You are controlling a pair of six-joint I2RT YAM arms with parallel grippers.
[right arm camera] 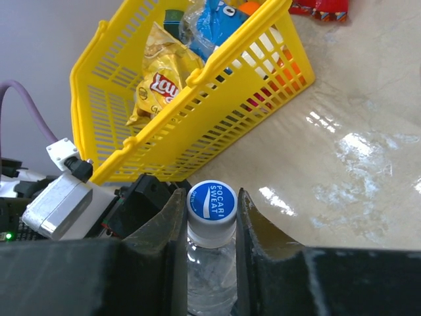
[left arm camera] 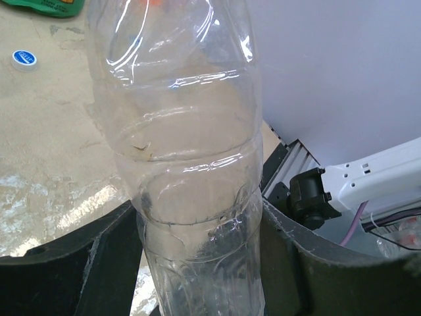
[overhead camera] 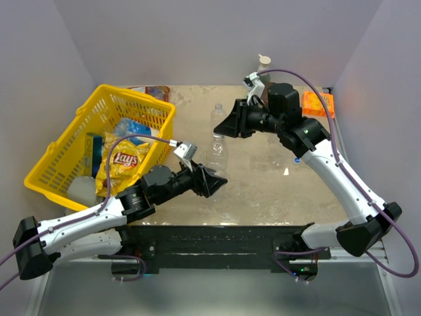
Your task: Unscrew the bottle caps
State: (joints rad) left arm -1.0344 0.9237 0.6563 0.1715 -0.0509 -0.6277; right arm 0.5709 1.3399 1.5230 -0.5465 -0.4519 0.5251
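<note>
Now right claw point(right arm camera: 210, 197) pinches blue cap point(right arm camera: 212, 203); left claw point(left arm camera: 197, 263) seemingly clamps bottle point(left arm camera: 184, 131).

The blue bottle cap point(right arm camera: 212, 202) reads POCARI SWEAT; the yellow chip bag point(overhead camera: 123, 161) reads Lay's.

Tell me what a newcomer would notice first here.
The clear bottle, gripped by both arms in the middle of the table. The left gripper is clamped round its body and the right gripper is shut on its blue cap. Next comes the bright yellow basket on the left, with a Lay's chip bag inside.
</note>
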